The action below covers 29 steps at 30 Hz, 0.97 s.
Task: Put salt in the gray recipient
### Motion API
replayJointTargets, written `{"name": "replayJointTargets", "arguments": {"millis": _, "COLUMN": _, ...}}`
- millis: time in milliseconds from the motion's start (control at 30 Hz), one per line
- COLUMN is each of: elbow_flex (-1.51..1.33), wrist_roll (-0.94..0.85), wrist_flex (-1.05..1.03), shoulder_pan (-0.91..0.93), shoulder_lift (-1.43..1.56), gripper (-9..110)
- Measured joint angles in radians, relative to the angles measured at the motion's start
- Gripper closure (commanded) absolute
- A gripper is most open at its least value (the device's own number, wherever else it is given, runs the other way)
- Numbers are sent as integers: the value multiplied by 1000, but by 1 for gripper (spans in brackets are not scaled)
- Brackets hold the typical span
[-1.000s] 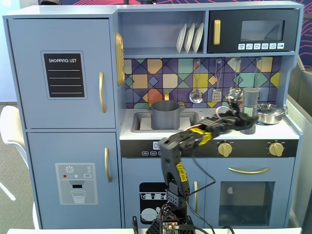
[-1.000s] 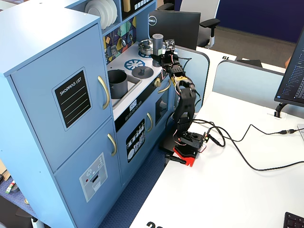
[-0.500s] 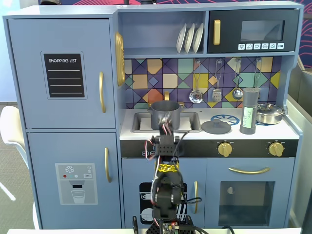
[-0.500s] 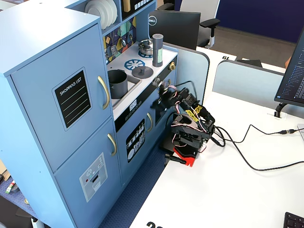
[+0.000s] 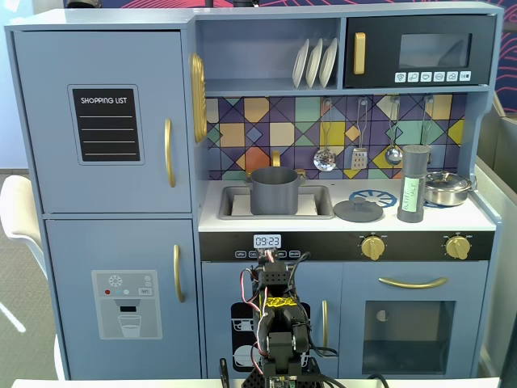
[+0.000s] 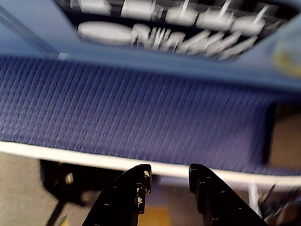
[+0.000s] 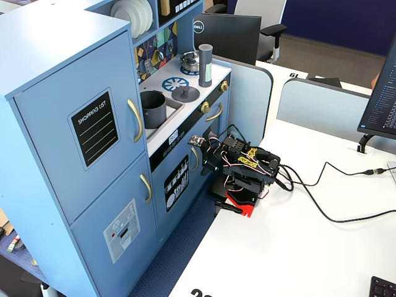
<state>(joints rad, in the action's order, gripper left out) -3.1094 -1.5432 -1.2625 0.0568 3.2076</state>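
The salt (image 5: 412, 184) is a tall slim gray shaker with a pale green label. It stands upright on the right of the toy kitchen's counter, also seen in the other fixed view (image 7: 205, 57). The gray recipient (image 5: 274, 191), a matte pot with two side handles, sits in the sink (image 7: 152, 109). My arm (image 5: 275, 311) is folded low over its base, in front of the lower doors and far below both. In the wrist view my gripper (image 6: 169, 170) is slightly open, with nothing between its fingers. It points at the blue carpet and the white table edge.
A flat gray lid (image 5: 359, 211) lies on the stove between pot and salt. A shiny silver pan (image 5: 446, 187) sits right of the salt. Ladles (image 5: 325, 158) hang on the tiled back wall. Cables (image 7: 322, 179) run over the white table behind the arm's base.
The arm has pulled away from the salt on the right of the counter and folded down onto its base. The salt stays standing where it was.
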Motion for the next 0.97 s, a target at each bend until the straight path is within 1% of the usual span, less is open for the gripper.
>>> {"name": "replayJointTargets", "arguments": {"millis": 167, "elbow_flex": -12, "wrist_roll": 40, "wrist_flex": -21, "shoulder_pan": 0, "shoulder_lift": 8, "gripper": 101}}
{"name": "replayJointTargets", "arguments": {"millis": 300, "elbow_flex": -12, "wrist_roll": 5, "wrist_flex": -55, "shoulder_pan": 8, "shoulder_lift": 8, "gripper": 100}}
{"name": "replayJointTargets", "arguments": {"millis": 967, "elbow_flex": -12, "wrist_roll": 3, "wrist_flex": -60, "shoulder_pan": 14, "shoulder_lift": 8, "gripper": 95}}
